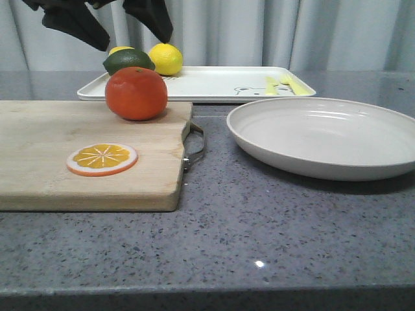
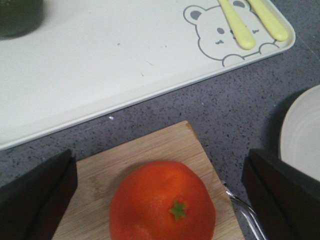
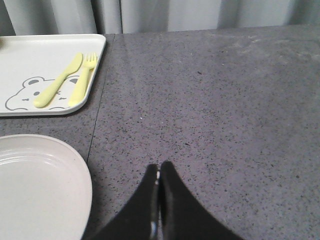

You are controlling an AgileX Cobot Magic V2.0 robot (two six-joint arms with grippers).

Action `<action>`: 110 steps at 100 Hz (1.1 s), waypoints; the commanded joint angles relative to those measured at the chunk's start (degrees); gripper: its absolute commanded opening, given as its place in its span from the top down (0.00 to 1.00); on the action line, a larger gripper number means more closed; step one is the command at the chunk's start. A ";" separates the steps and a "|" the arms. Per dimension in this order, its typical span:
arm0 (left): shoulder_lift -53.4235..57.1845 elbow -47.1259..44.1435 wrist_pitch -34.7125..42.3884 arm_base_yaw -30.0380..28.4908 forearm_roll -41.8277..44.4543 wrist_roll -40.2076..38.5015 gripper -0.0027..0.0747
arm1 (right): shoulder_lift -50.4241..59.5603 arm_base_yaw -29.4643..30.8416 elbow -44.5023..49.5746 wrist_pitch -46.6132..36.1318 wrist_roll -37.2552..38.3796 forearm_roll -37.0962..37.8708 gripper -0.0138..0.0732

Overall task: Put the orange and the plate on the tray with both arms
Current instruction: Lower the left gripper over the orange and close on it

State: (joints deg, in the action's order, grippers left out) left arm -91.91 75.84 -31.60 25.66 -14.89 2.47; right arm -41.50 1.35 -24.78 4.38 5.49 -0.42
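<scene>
The orange sits on the far right corner of a wooden cutting board. My left gripper hangs open above it; in the left wrist view the orange lies between the two wide-apart fingers, untouched. The off-white plate rests on the counter at the right and shows in the right wrist view. The white tray with the bear drawing lies behind. My right gripper is shut and empty over bare counter beside the plate; it is out of the front view.
On the tray lie a lemon, a dark green fruit and a yellow fork and knife. A flat orange slice lies on the board. The board's metal handle points toward the plate. Curtains hang behind.
</scene>
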 commanded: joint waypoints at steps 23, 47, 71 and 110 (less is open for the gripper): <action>-2.29 5.39 -3.27 0.45 -1.44 -0.43 0.14 | -0.15 0.01 -2.20 -4.82 -0.01 0.72 0.91; -2.52 5.39 -5.64 0.45 -1.78 -0.43 0.14 | -0.15 0.01 -2.20 -4.82 -0.01 0.72 0.91; -3.27 5.39 -7.61 0.45 -1.92 -0.43 0.14 | -0.15 0.01 -2.20 -4.82 -0.01 0.72 0.91; -3.53 5.39 -7.90 0.45 -1.92 -0.43 0.34 | -0.15 0.01 -2.20 -4.82 -0.01 0.72 0.91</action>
State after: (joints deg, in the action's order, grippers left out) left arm -97.73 79.25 -41.49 25.66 -15.71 2.47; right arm -41.50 1.35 -24.78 4.38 5.49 -0.42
